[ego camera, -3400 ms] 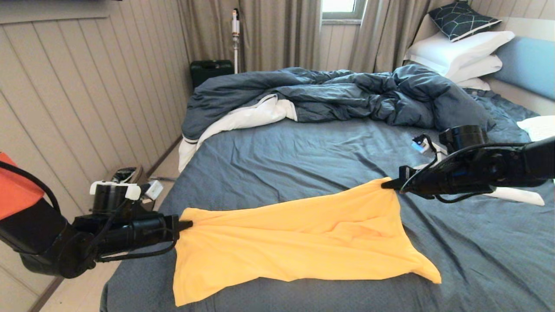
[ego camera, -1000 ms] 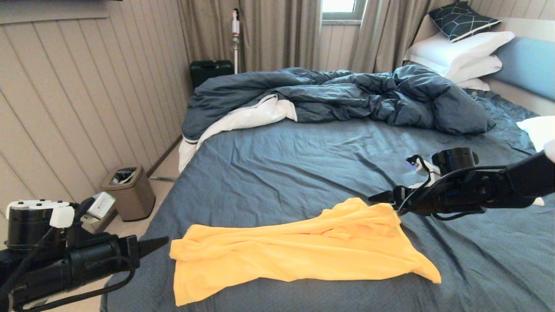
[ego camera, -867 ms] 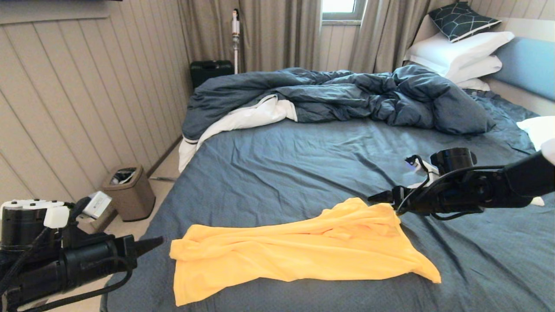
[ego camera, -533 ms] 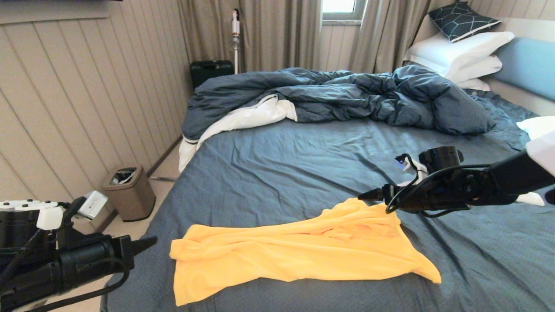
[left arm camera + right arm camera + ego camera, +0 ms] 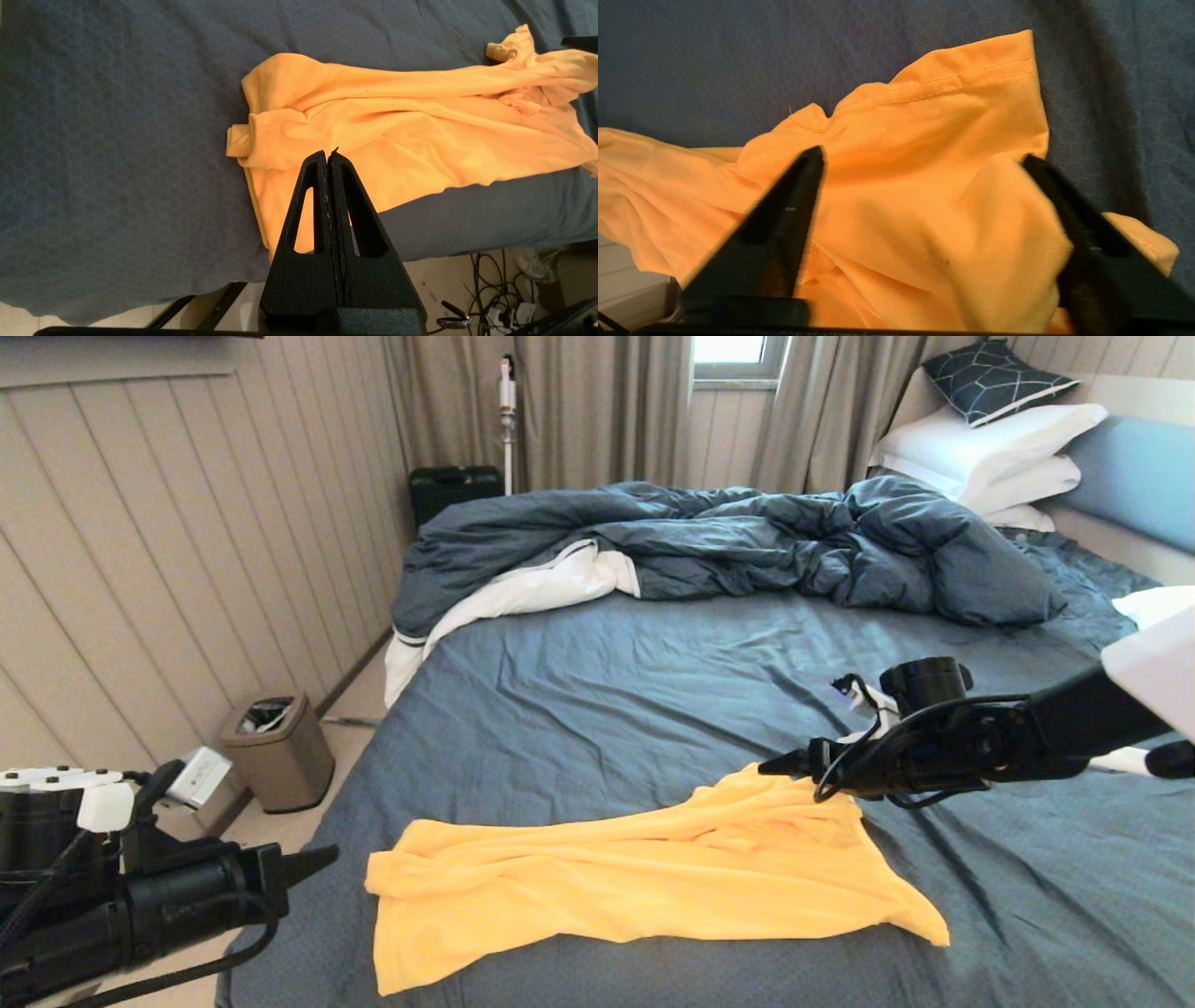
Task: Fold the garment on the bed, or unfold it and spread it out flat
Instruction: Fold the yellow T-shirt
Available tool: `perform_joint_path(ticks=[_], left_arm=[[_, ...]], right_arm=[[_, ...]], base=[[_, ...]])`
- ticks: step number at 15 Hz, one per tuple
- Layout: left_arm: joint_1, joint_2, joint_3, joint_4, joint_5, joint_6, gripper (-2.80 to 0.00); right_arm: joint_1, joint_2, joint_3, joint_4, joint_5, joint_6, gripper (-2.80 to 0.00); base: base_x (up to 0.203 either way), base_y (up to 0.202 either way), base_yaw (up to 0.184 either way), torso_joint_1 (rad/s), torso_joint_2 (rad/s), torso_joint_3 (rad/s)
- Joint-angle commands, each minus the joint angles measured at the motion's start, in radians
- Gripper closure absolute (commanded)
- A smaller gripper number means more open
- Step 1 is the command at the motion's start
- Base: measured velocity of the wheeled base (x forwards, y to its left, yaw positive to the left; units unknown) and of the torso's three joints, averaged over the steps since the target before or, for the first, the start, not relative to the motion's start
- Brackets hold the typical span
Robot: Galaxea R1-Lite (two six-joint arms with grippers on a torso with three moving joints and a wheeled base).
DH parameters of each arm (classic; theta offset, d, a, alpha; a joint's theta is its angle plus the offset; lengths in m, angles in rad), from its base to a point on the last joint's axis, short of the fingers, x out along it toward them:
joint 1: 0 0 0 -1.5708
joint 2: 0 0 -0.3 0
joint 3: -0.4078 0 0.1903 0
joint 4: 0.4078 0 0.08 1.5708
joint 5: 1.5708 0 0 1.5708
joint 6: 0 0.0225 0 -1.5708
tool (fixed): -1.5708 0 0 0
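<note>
The garment (image 5: pixel 644 873), a bright yellow T-shirt, lies loosely rumpled across the near part of the bed (image 5: pixel 653 672). My right gripper (image 5: pixel 770 767) hovers low at the shirt's far right corner. Its jaws stand open, one on each side of a raised fold of the garment (image 5: pixel 924 210), by a stitched hem, and the right gripper (image 5: pixel 922 156) pinches nothing. My left gripper (image 5: pixel 327 852) is shut and empty, off the bed's left edge, a short way from the shirt's left end. In the left wrist view the left gripper (image 5: pixel 327 154) points at the garment (image 5: pixel 420 126).
A rumpled blue duvet (image 5: pixel 728 537) covers the far half of the bed, with white pillows (image 5: pixel 990 448) at the far right. A small bin (image 5: pixel 275 747) stands on the floor by the panelled wall at left. Cables (image 5: pixel 490 298) lie under the bed's near edge.
Both grippers let go of the stretched shirt, and it slumped onto the sheet. Over the last second the right gripper slid left over its far right corner, and the left gripper shut off the bed's edge.
</note>
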Motion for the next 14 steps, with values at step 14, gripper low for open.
perform_joint_path(ticks=[14], left_arm=[[-0.001,-0.035,0.035,-0.01,-0.013,-0.006,0.0]], right_arm=[[0.008,-0.195,0.179,-0.016,0.005,-0.021,0.0]], base=[[0.0,0.0,0.0,0.0,0.0,0.0]])
